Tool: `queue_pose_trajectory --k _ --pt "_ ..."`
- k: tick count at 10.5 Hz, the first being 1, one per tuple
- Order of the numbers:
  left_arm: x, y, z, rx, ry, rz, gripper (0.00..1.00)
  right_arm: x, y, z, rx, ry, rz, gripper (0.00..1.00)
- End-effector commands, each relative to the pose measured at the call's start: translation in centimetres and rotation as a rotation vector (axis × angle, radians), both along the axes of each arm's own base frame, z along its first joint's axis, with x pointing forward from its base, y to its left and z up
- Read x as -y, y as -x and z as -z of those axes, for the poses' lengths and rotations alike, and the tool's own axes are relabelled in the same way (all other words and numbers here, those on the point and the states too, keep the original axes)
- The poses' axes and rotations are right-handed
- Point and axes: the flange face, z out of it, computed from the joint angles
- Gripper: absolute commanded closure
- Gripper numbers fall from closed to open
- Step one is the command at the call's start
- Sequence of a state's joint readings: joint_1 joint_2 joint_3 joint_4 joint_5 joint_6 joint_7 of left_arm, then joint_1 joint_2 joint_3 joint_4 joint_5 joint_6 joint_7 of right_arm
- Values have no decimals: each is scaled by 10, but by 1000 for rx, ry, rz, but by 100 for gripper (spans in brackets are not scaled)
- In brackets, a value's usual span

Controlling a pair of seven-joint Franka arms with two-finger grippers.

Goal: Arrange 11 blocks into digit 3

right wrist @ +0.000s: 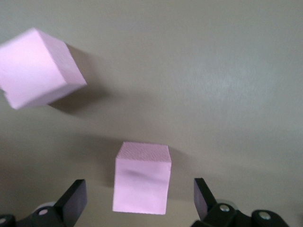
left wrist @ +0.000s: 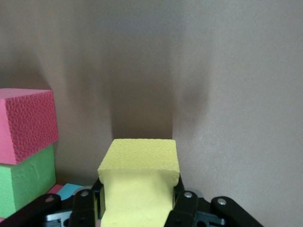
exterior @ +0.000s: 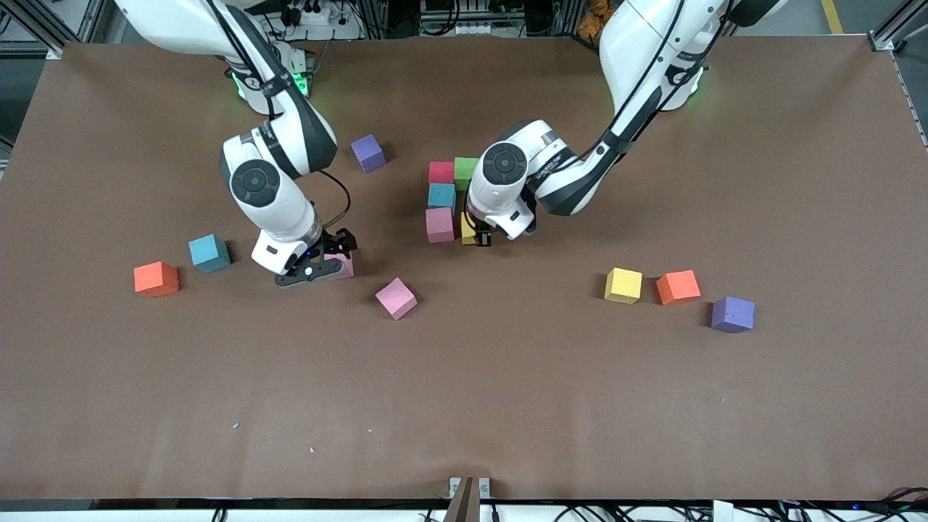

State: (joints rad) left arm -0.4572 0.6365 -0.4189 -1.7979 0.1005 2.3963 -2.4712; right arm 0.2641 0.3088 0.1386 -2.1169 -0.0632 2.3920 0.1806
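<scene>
Yellow block (left wrist: 139,182) sits pinched in the left claw (exterior: 478,238) beside the pink block (exterior: 439,224) to extend the digit, while the right claw (right wrist: 140,201) gapes above another pink block (right wrist: 141,178).

In the front view, the yellow block (exterior: 468,229) and a pink block (exterior: 344,265) are mostly hidden under the arms' wrists.

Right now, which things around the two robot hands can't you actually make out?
- Front view: the yellow block is mostly hidden by the left gripper holding it.
- Front view: the pink block is largely covered by the open right gripper.
- Left wrist view: the light blue block is only a sliver past the fingers.
</scene>
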Motion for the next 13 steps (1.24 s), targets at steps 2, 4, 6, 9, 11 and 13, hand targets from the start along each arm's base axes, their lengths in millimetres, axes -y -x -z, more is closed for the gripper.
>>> queue_pose_trajectory --k 2,4,6,9,11,13 --pt "0 1 4 26 -5 23 98 1 4 18 -46 -70 84 0" --pt "2 2 4 31 -1 26 98 1 7 33 -70 -64 84 0" --pt "5 5 9 26 0 31 98 1 6 33 -66 -64 74 0" --pt "6 4 12 32 12 29 98 10 2 43 -62 -61 98 0" --pt "8 8 13 31 11 34 98 10 1 50 -51 -67 105 0" --pt "9 10 17 25 9 35 97 11 1 52 -50 -68 106 0"
